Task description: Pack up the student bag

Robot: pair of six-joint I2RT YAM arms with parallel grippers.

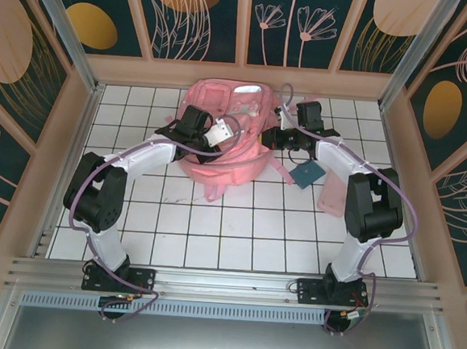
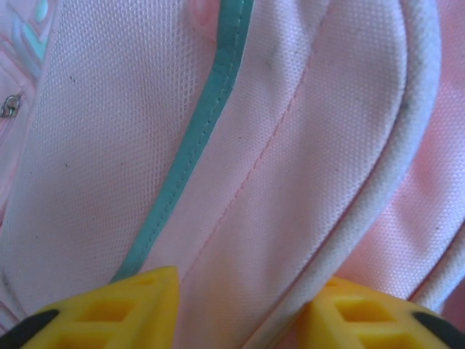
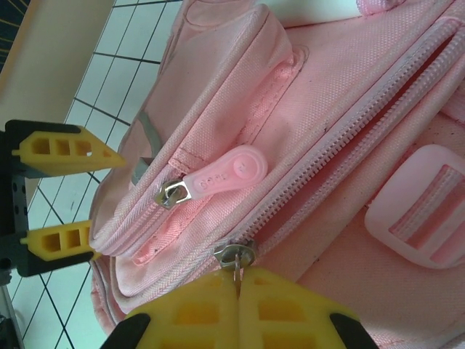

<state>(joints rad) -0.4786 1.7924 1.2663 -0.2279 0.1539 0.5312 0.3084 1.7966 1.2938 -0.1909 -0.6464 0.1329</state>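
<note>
The student bag (image 1: pixel 219 153) is a pink backpack lying at the back middle of the tiled table. My right gripper (image 3: pixel 238 282) is shut on the metal zipper pull (image 3: pixel 236 256) of the long zip; from above, the right gripper (image 1: pixel 275 137) is at the bag's right side. My left gripper (image 2: pixel 243 298) stands open over the bag (image 2: pixel 290 145), with pink fabric and white piping (image 2: pixel 378 189) lying between its yellow fingers (image 2: pixel 138 309). The right wrist view shows the left gripper (image 3: pixel 105 203) with its tips apart at the bag's edge. From above, the left gripper (image 1: pixel 211 132) is on the bag's middle.
A dark teal book (image 1: pixel 307 174) lies flat on the tiles just right of the bag, under the right arm. A pink strap (image 1: pixel 331 197) trails past it. A second zip with a pink rubber pull (image 3: pixel 225 173) and a pink buckle (image 3: pixel 421 203) sit near my right fingers. Wooden walls enclose the table.
</note>
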